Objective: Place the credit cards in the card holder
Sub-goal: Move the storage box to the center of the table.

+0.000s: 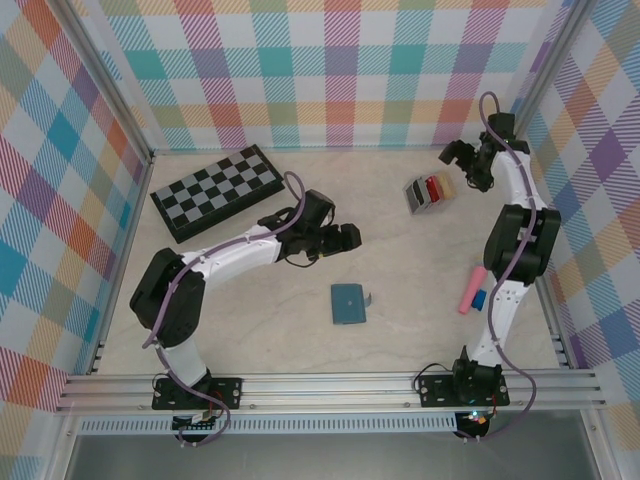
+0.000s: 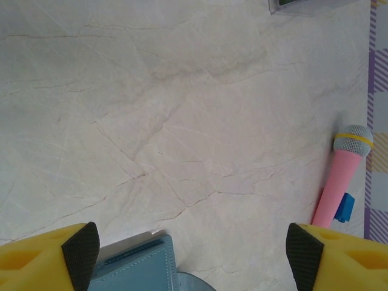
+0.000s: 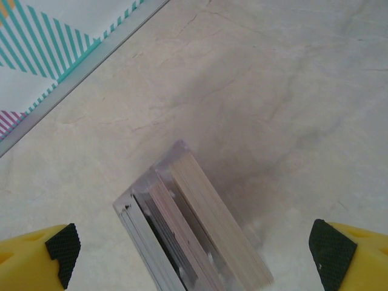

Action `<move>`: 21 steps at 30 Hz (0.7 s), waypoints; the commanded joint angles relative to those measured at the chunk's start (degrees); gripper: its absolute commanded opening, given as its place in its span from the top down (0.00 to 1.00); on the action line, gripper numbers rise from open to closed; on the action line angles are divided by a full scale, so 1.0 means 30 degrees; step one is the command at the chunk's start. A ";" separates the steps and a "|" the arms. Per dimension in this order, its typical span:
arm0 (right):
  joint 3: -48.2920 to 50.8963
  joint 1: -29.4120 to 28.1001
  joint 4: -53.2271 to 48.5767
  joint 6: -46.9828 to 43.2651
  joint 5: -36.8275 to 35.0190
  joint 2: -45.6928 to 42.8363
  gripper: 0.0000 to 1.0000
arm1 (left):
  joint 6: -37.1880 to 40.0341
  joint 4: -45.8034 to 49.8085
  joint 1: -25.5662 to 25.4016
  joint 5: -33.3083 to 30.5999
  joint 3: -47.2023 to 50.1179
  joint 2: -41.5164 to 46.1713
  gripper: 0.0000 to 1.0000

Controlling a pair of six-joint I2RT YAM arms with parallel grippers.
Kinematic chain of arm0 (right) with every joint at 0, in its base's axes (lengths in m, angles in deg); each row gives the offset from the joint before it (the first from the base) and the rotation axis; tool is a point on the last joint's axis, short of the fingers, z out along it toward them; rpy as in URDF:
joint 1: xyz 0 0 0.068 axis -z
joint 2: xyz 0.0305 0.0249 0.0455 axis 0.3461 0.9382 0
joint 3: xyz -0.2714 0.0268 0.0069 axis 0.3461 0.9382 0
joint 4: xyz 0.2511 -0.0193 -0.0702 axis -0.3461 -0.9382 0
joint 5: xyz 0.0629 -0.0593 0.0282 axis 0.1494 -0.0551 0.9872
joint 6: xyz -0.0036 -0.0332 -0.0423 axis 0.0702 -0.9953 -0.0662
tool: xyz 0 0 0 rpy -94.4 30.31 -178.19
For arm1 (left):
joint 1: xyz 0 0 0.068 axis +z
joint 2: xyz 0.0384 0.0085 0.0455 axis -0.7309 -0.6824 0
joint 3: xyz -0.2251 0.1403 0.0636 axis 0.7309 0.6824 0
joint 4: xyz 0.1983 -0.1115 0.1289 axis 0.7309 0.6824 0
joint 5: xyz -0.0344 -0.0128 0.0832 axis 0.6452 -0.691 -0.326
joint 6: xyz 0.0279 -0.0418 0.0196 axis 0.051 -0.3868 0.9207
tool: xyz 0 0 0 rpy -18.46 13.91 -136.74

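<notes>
Closest to the counter's point(image 1: 400, 260) near edge lies the wallet point(image 1: 349, 304), flat and shut. The left hand point(image 1: 350, 238) hangs over the counter's middle, just beyond the wallet, its jaws wide and holding nothing. Toward the far right corner stands the holder point(image 1: 428, 192), with red, black and tan cards point(image 1: 432, 187) upright in a row inside it. The right hand point(image 1: 455, 155) sits just past the holder, nearer that corner, jaws spread wide and empty. From its wrist, the holder and cards show between the two fingers point(image 3: 63, 245), apart from both. A pink microphone point(image 1: 470, 290) and a blue cube point(image 1: 481, 298) lie together by the right edge. A chessboard point(image 1: 218, 192) lies toward the far left corner.
</notes>
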 commanded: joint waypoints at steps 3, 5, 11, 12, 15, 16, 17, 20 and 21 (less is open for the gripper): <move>-0.3081 0.0078 -0.1339 -0.0400 0.2111 0.2539 0.00 | 0.0207 0.0879 0.0411 0.0647 -0.0899 -0.0745 0.16; -0.3972 0.0078 -0.1572 -0.0508 0.2108 0.3271 0.00 | 0.0250 0.1095 0.0503 0.0879 -0.1277 -0.1104 0.16; -0.6691 0.0063 -0.3145 -0.1300 0.3942 0.5605 0.00 | 0.0256 0.1330 0.0832 0.1064 -0.1839 -0.1695 0.16; -0.6827 0.0080 -0.3213 -0.1403 0.4345 0.5757 0.00 | 0.0255 0.1372 0.0893 0.1083 -0.1857 -0.1754 0.16; -0.6981 0.0078 -0.3278 -0.1700 0.5306 0.6142 0.00 | 0.0235 0.1389 0.1037 0.1173 -0.1919 -0.1884 0.16; -0.6996 0.0078 -0.3323 -0.1910 0.5660 0.6194 0.00 | 0.0223 0.1418 0.1080 0.1156 -0.1925 -0.1915 0.16; -0.6996 0.0058 -0.3364 -0.2146 0.5979 0.6224 0.00 | 0.0209 0.1466 0.1103 0.1186 -0.1936 -0.1917 0.16; -0.6965 0.0019 -0.3403 -0.3102 0.7634 0.6268 0.01 | 0.0231 0.1552 0.1163 0.1175 -0.1911 -0.1888 0.16; -0.6951 -0.0007 -0.3468 -0.3475 0.8181 0.6282 0.01 | 0.0242 0.1571 0.1162 0.1180 -0.1898 -0.1862 0.16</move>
